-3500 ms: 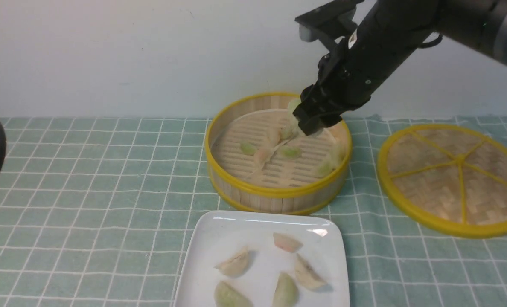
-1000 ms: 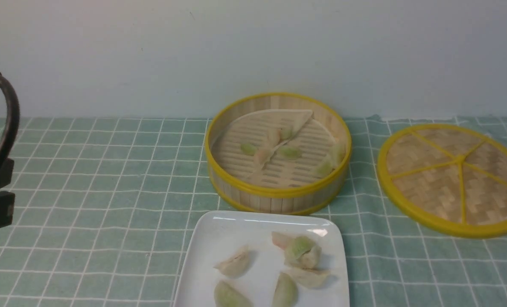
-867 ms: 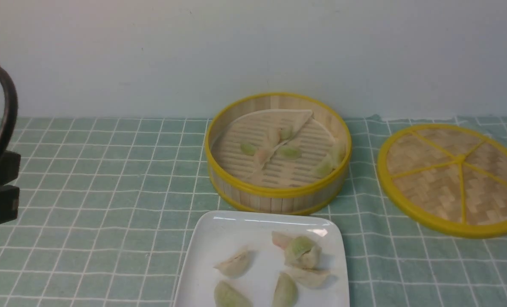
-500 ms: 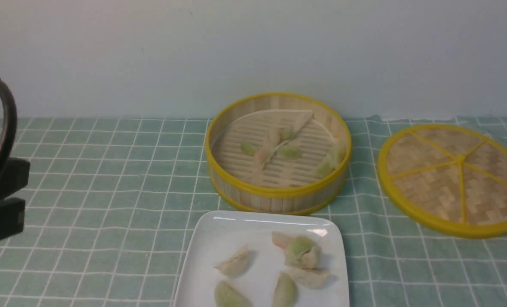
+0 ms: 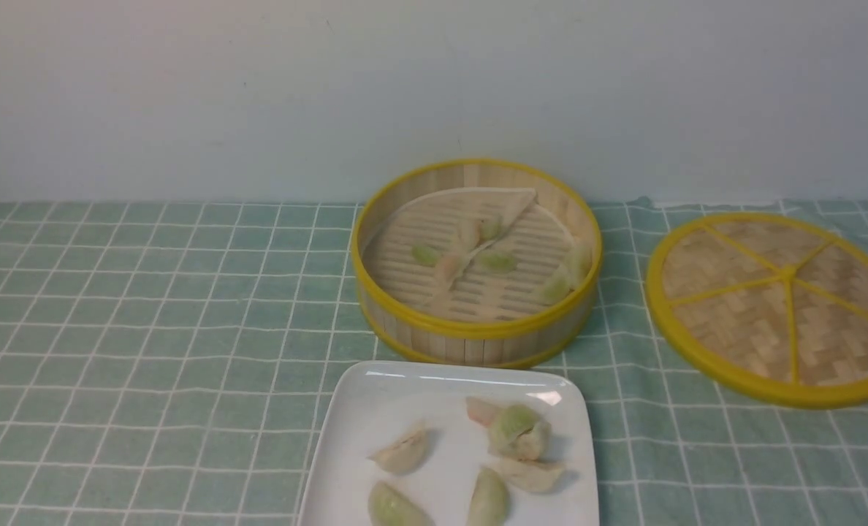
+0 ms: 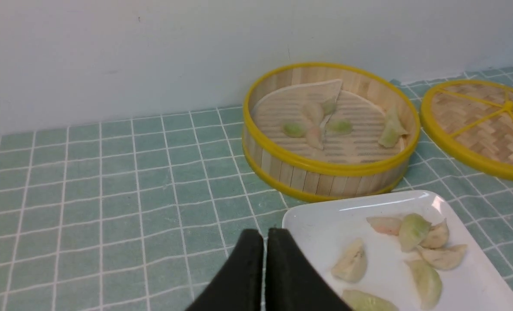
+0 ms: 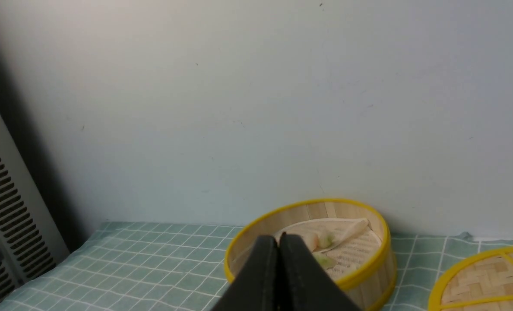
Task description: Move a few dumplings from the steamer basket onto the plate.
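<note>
**Left tool and right tool narrow and empty; dumplings divided between steamer basket and plate.**

In the front view, the steamer basket stands at centre frame on the green checked counter. The plate lies directly below it at the bottom edge, near it but not touching. Several dumplings lie on the plate, with a green one resting on others toward the plate's right side. More lie on the basket's slatted floor, most near its middle and some against its right wall. A flat woven lid lies at the right of the frame, apart from the basket. In each wrist view the tool's fingers are pressed together with nothing between them. The left tool is well above the counter, away from the plate.
</note>
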`<act>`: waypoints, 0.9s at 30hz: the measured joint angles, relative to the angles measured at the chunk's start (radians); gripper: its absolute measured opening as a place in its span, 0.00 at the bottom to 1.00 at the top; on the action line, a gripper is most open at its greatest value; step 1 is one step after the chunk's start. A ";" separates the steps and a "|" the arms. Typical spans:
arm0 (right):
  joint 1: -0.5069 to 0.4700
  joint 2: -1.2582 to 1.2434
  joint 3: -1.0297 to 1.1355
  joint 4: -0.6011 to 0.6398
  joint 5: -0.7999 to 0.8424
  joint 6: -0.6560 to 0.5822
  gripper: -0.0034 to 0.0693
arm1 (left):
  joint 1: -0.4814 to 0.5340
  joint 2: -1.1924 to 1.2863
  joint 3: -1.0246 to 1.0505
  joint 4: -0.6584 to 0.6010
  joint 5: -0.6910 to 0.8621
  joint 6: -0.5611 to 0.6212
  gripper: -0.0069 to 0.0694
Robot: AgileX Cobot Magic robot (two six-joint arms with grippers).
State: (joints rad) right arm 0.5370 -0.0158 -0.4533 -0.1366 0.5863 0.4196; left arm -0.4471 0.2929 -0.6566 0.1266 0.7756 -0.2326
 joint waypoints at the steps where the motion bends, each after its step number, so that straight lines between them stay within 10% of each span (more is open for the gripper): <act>1: 0.000 0.000 0.000 0.000 0.000 0.000 0.03 | 0.000 -0.009 0.002 0.000 0.006 0.000 0.08; 14: 0.000 0.000 0.000 0.000 -0.003 0.000 0.03 | 0.022 -0.035 0.060 0.000 -0.072 0.017 0.08; 27: 0.000 0.000 0.000 -0.001 -0.006 0.001 0.03 | 0.362 -0.298 0.629 -0.140 -0.454 0.233 0.08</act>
State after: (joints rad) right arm 0.5370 -0.0158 -0.4533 -0.1376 0.5806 0.4204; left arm -0.0852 -0.0054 -0.0274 -0.0137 0.3213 0.0000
